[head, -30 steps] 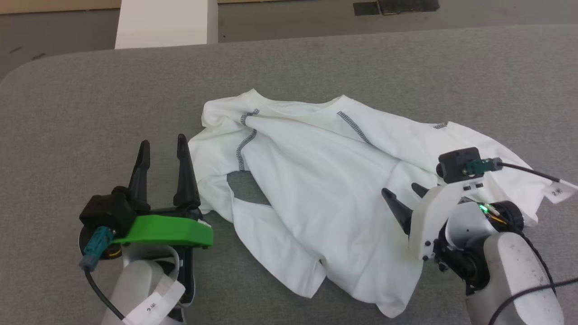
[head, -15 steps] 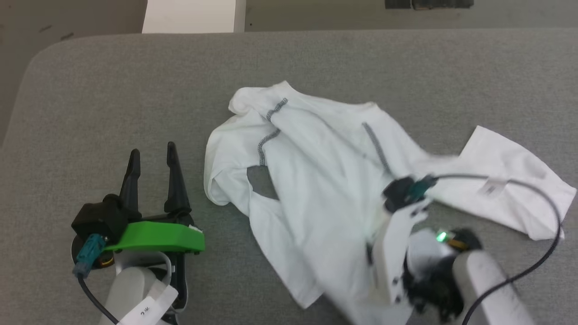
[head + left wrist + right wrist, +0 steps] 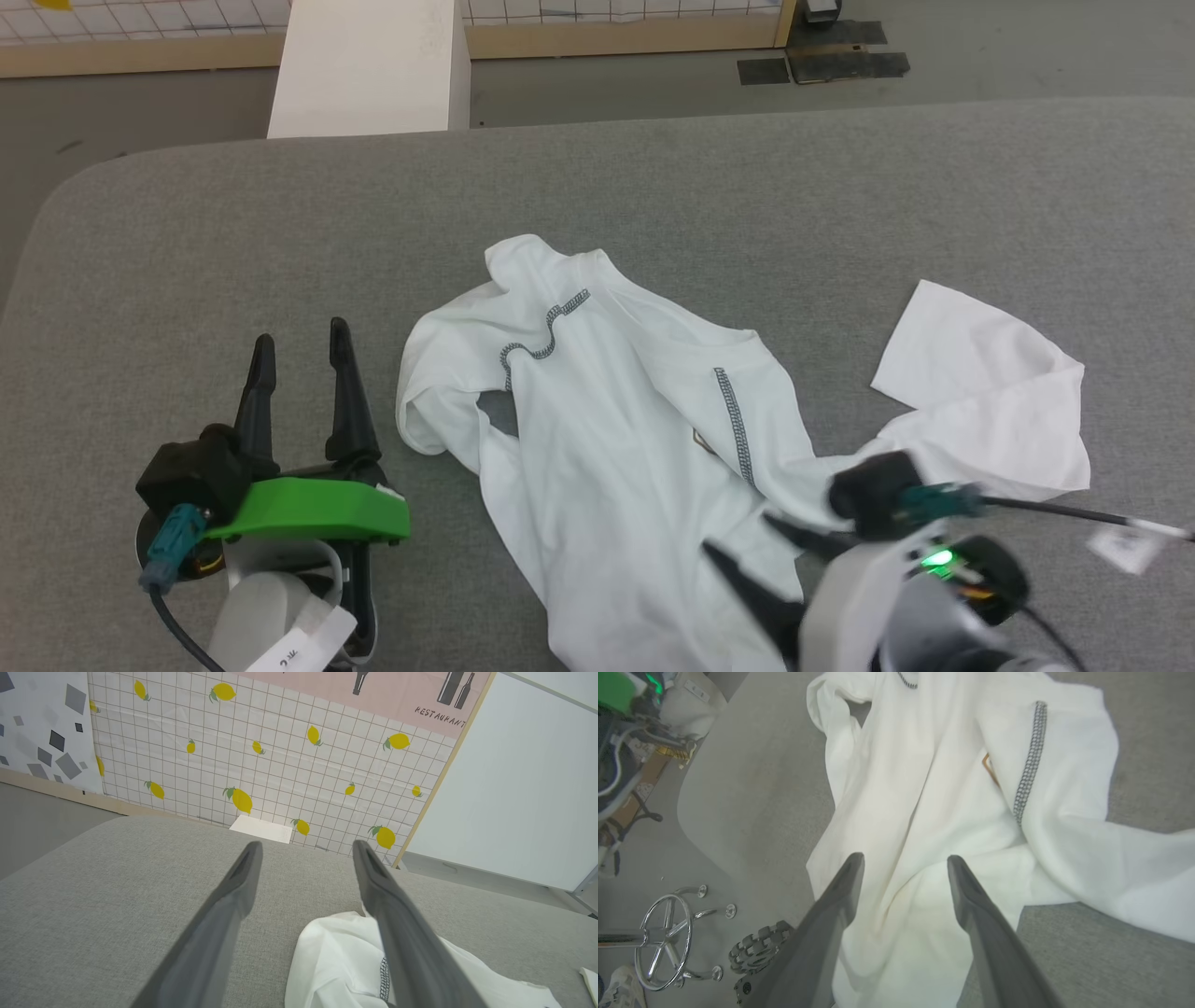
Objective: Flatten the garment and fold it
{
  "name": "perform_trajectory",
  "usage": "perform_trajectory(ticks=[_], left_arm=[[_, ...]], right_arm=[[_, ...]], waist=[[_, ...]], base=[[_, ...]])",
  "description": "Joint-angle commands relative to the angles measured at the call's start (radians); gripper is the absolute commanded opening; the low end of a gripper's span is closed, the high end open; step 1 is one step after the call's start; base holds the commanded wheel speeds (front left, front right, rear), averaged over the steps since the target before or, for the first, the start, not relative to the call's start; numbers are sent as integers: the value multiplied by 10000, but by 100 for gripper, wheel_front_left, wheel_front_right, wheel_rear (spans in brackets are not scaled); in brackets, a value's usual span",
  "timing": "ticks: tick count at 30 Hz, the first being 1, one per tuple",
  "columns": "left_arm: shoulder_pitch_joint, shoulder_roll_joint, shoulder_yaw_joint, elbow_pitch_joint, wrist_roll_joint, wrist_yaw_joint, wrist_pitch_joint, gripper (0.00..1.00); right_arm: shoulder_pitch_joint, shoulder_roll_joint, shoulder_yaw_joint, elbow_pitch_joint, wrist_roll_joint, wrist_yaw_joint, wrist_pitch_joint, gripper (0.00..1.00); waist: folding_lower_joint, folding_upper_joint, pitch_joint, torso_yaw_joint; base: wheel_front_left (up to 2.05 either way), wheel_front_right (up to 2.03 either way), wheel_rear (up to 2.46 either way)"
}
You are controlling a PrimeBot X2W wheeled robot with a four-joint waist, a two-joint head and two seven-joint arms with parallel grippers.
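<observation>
Garment [image 3: 616,448] lay rumpled on the grey surface [image 3: 747,205], one end flung out to our right. We judged flattening barely begun and no fold made. Our left gripper [image 3: 301,333] sat beside it and our right gripper [image 3: 739,534] over its near part, both with fingers apart and empty.

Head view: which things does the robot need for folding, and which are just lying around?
For the job:
- white shirt
- left hand
- right hand

Just lying about:
- white box
- dark floor mats
</observation>
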Motion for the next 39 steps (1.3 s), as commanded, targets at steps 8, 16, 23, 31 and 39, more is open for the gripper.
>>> perform_trajectory(ticks=[8,16,23,31,39], left_arm=[[45,-25,-185,-85,48,-44,-45,100],[-201,-25,-306,-224,56,-64,-45,100],[-397,-25,-446,-312,-14,-41,-45,100],[-584,-26,-548,-299,-89,-30,-45,100],[-710,-26,-783,-331,-220,50,-45,100]], right_arm=[[-1020,-623,-2183,826,-1013,-11,-2533,100],[-2859,-1240,-1938,3448,-588,-11,-2618,100],[-4332,-1529,-1033,5543,-93,-11,-2086,100],[-5265,-2311,38,6671,-111,-11,-300,0],[-6920,-3298,-361,6398,-929,-11,-746,0]], waist=[[0,0,224,139],[0,0,641,420],[0,0,1096,764],[0,0,1349,1048],[0,0,1529,1380]], base=[[0,0,0],[0,0,0],[0,0,0],[0,0,0],[0,0,0]])
